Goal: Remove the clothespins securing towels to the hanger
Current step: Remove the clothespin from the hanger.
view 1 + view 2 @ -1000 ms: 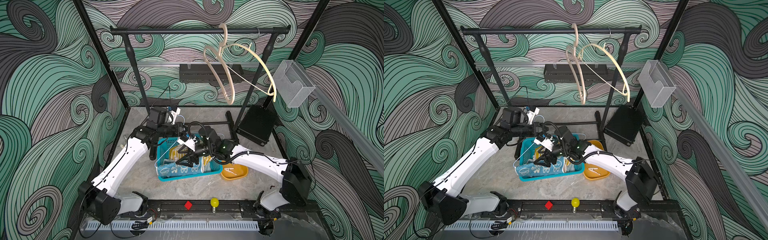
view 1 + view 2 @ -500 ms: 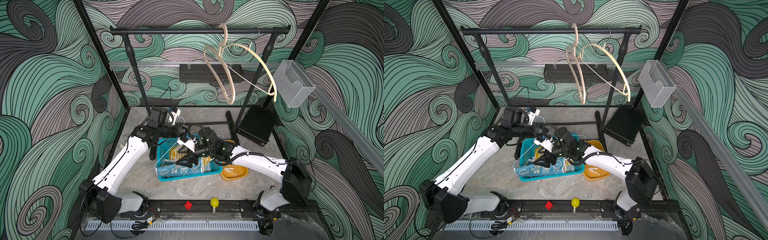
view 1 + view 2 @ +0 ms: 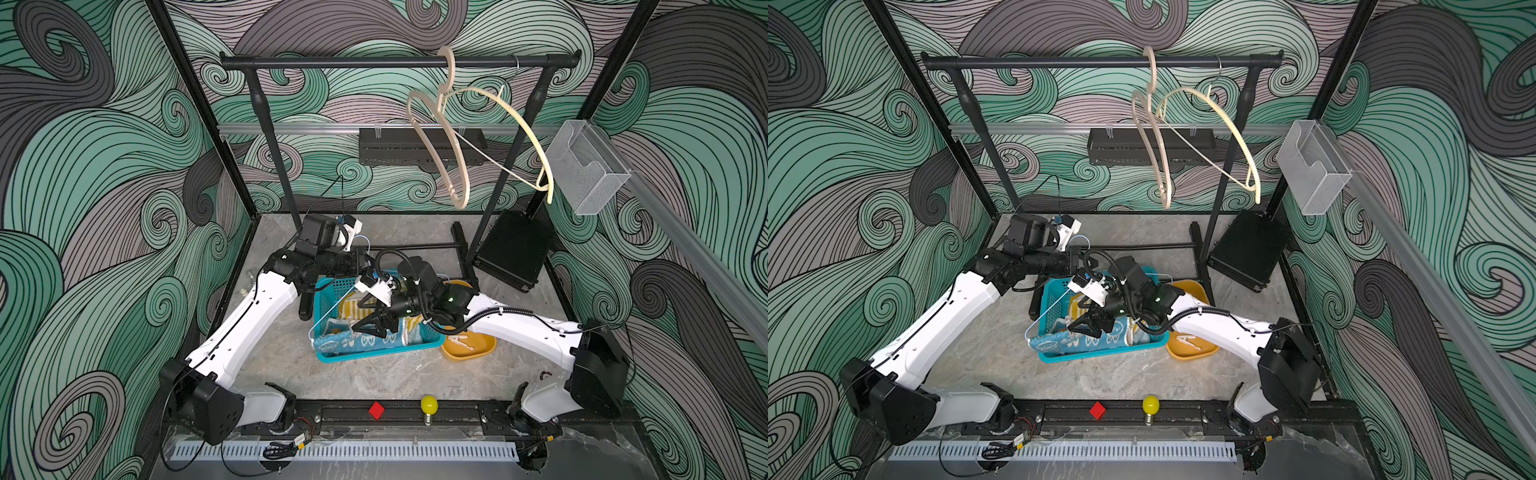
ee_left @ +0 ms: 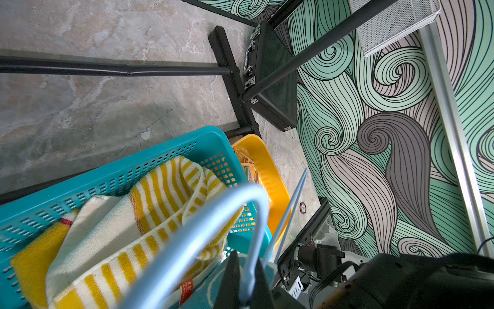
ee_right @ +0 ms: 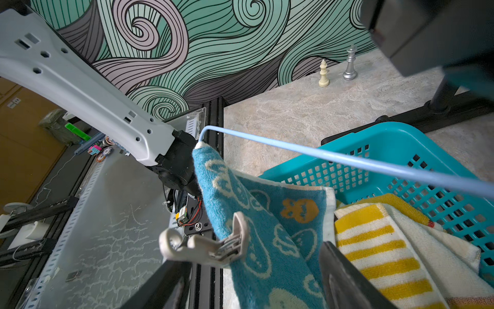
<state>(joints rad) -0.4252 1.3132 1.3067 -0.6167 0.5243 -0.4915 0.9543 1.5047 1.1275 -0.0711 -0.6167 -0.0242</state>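
**Right jaws lined up on the pin**

Your left gripper is clamped tight on the hanger near its hook, holding it tilted over the basket. The teal towel hangs from the hanger's corner, and one pale pin bites its edge. Whether that pin catches the wire too, you can't tell from here. The striped towel lies in the basket just beside.

Your right gripper is spread wide and empty, a finger either side of the towel, with the pin just ahead. This looks like the approach for a pin pull.

Next, I'd say ease forward until the fingers bracket the pin's tail, squeeze to spring it, then draw it off. The tray beside the basket looks like the drop spot. Mind you don't pinch cloth with it.
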